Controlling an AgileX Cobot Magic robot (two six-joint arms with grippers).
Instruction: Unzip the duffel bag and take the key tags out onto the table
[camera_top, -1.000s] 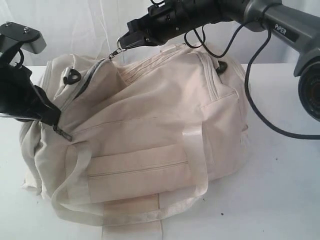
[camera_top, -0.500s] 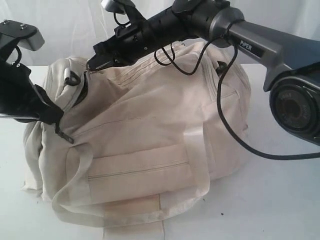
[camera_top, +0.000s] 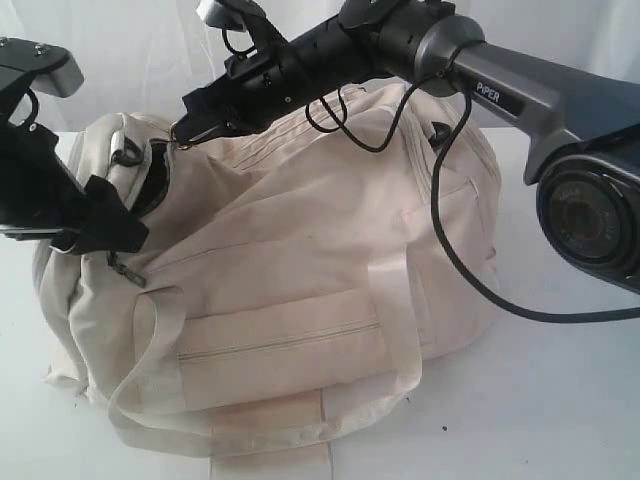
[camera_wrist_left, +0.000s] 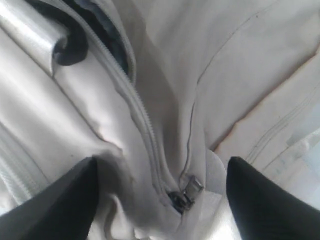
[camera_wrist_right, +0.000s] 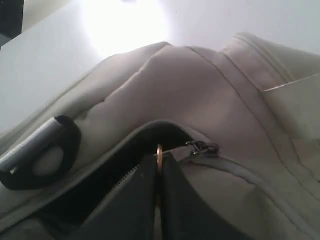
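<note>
The cream duffel bag (camera_top: 300, 260) lies on the white table (camera_top: 560, 400). My right gripper (camera_top: 185, 130) reaches across to the bag's left end and is shut on the metal ring zipper pull (camera_wrist_right: 159, 152). Beside it the main zip gapes, showing dark lining (camera_top: 152, 180). My left gripper (camera_top: 110, 235) presses on the bag's left end; its fingers (camera_wrist_left: 65, 200) stand wide apart, straddling bunched fabric and a second zip slider (camera_wrist_left: 187, 192). The key tags are hidden.
A black strap ring (camera_top: 127, 152) sits by the opening. A pale webbing handle (camera_top: 390, 300) loops over the front zip pocket (camera_top: 280, 345). A black cable (camera_top: 450, 240) from the right arm hangs over the bag's right end.
My right gripper has dragged the ring pull leftward along the top zip to the bag's left end, and the dark opening has widened. The left gripper has shifted a little.
</note>
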